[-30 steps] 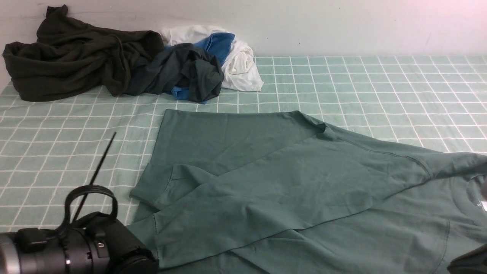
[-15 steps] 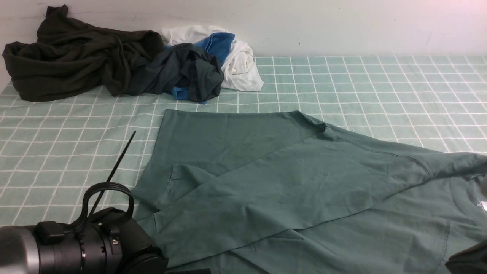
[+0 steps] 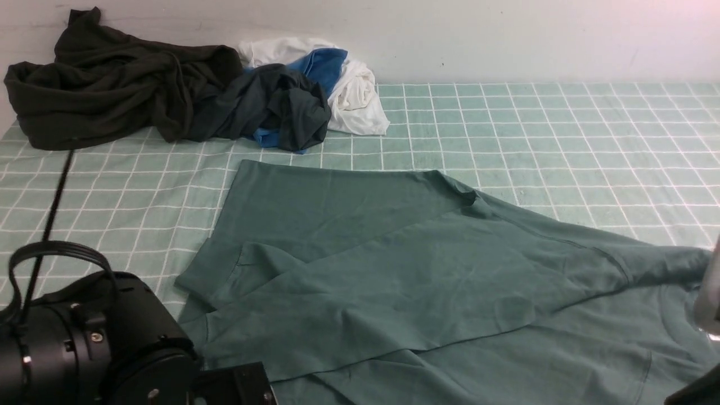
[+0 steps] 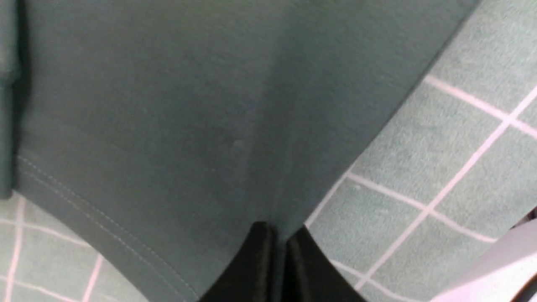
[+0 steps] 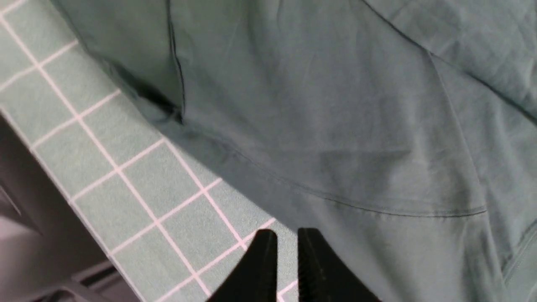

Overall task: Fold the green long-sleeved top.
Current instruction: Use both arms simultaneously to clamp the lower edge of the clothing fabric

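The green long-sleeved top lies spread across the middle of the checked cloth, with one sleeve folded over its body. My left arm fills the near left corner, and its gripper is hidden in the front view. In the left wrist view the left gripper is shut on the top's edge, with fabric pinched between the jaws. My right gripper hovers nearly closed, well above the top's near edge. Only a pale part and a black part of the right arm show.
A very dark olive garment, a slate-grey and blue one and a white one are piled at the back left against the wall. The checked cloth covers the table. The table's near edge shows in the right wrist view.
My left arm has swung left and nearer the camera. The top's near-left cuff has slid left, and its right shoulder has shifted toward me.
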